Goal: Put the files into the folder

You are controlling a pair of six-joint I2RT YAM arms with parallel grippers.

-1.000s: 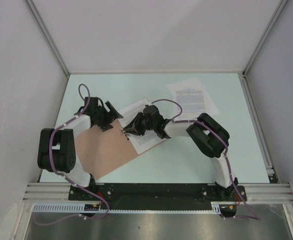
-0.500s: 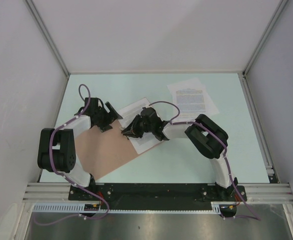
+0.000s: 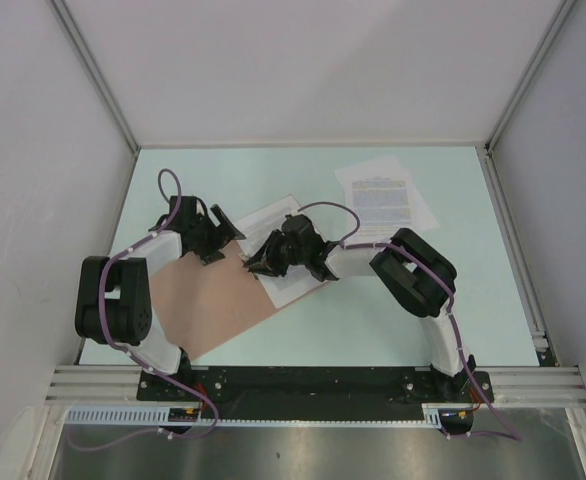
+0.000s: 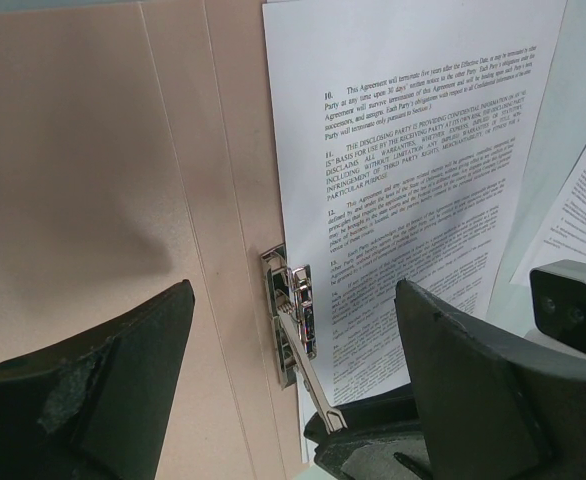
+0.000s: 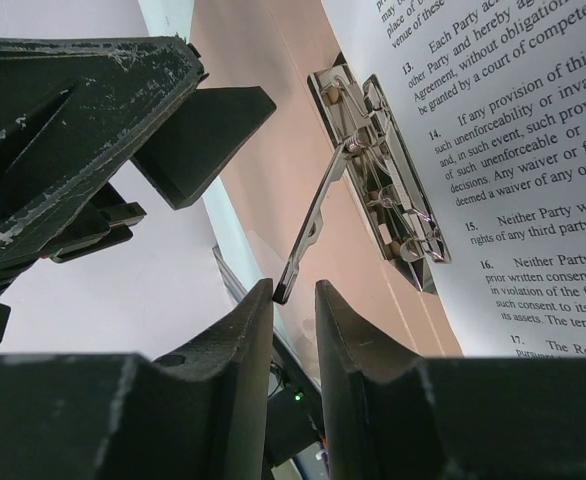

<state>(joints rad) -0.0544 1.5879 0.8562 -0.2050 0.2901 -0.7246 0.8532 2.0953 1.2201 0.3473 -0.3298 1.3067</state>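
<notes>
Right gripper [image 5: 295,292] has barely moved over the folder [image 3: 213,300], jaws narrowed around the clip lever [image 5: 318,215] tip. Pinching? Can't tell. Left gripper [image 4: 295,295] hangs wide open alongside.

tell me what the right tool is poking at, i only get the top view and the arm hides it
observer: a metal clip inside the folder, at the edge of the sheet.
operator: is the clip shut
observer: no, its lever sticks up, with the tip against one finger of the right tool.
operator: clamped on it
observer: no, the right wrist view shows a narrow gap between the jaws.
</notes>
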